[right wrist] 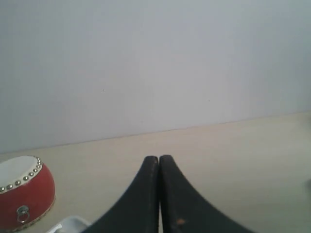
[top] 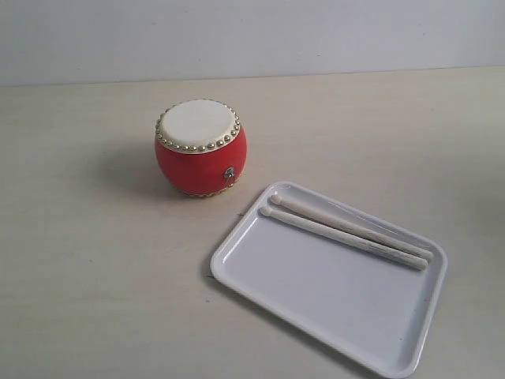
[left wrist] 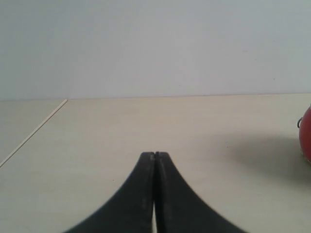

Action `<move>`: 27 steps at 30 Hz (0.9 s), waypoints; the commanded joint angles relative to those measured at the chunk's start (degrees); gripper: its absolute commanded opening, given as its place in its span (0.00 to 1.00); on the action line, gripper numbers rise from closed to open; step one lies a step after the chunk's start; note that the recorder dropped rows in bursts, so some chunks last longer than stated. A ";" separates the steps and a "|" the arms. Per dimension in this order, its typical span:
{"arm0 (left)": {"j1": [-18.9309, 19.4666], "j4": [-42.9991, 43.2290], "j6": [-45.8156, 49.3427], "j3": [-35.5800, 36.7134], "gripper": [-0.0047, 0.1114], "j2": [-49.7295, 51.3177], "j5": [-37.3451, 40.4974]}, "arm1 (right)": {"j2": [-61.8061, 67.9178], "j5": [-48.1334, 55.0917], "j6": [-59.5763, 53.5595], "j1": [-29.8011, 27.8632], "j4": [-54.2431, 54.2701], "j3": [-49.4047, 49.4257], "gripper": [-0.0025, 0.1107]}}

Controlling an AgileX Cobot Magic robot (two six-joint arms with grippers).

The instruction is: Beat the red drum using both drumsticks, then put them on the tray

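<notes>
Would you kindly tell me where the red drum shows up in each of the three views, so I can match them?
Exterior view: the red drum stands left of centre, up-left of the tray.
Left wrist view: only a red sliver, cut off by the frame edge.
Right wrist view: partly in frame, ring handle showing, near the tray's corner.
Shared landmark: the table-wall seam crosses all three.

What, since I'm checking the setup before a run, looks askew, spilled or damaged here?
Nothing stands out. The red drum stands upright beside the tray; both drumsticks lie side by side inside it. Nothing spilled or broken.
</notes>
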 commanded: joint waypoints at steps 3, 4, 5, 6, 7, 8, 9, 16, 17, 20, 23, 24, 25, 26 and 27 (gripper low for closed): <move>0.09 -0.21 -0.54 -0.13 0.04 -0.36 -0.11 | -0.53 -5.52 -0.21 0.42 0.52 5.96 0.02; 0.09 -0.21 -0.54 -0.13 0.04 -0.36 -0.11 | -0.53 -7.47 -0.21 0.42 0.52 7.08 0.02; 0.09 -0.21 -0.54 -0.13 0.04 -0.36 -0.11 | -0.53 -9.69 -0.21 0.42 0.52 8.33 0.02; 0.09 -0.21 -0.54 -0.13 0.04 -0.36 -0.11 | -0.53 -11.29 -0.21 0.42 0.52 8.65 0.02; 0.09 -0.21 -0.54 -0.13 0.04 -0.36 -0.11 | -0.53 -12.87 -0.21 0.42 0.52 8.65 0.02; 0.09 -0.21 -0.54 -0.13 0.04 -0.36 -0.11 | -0.53 -10.93 -0.21 0.42 0.38 8.65 0.02; 0.09 -0.21 -0.54 -0.13 0.04 -0.36 -0.11 | -0.53 -9.93 -0.33 0.42 -0.28 8.65 0.02; 0.09 -0.21 -0.54 -0.13 0.04 -0.36 -0.11 | -0.53 -9.54 -0.30 0.42 -0.93 8.65 0.02; 0.09 -0.21 -0.54 -0.13 0.04 -0.36 -0.11 | -0.53 -9.54 -0.03 0.42 -0.93 8.65 0.02; 0.09 -0.21 -0.54 -0.13 0.04 -0.36 -0.11 | -0.53 -9.54 -0.03 0.42 -0.93 8.65 0.02; 0.09 -0.21 -0.54 -0.13 0.04 -0.36 -0.11 | -0.53 -9.54 -0.03 0.42 -0.93 8.65 0.02; 0.09 -0.21 -0.54 -0.13 0.04 -0.36 -0.11 | -0.53 -9.54 -0.03 0.42 -0.93 8.65 0.02; 0.09 -0.21 -0.54 -0.13 0.04 -0.36 -0.11 | -0.53 -9.54 -0.03 0.42 -0.93 8.65 0.02; 0.09 -0.21 -0.54 -0.13 0.04 -0.36 -0.11 | -0.53 -9.54 -0.03 0.42 -0.93 8.65 0.02; 0.09 -0.21 -0.54 -0.13 0.04 -0.36 -0.11 | -0.53 -9.54 -0.03 0.42 -0.93 8.65 0.02</move>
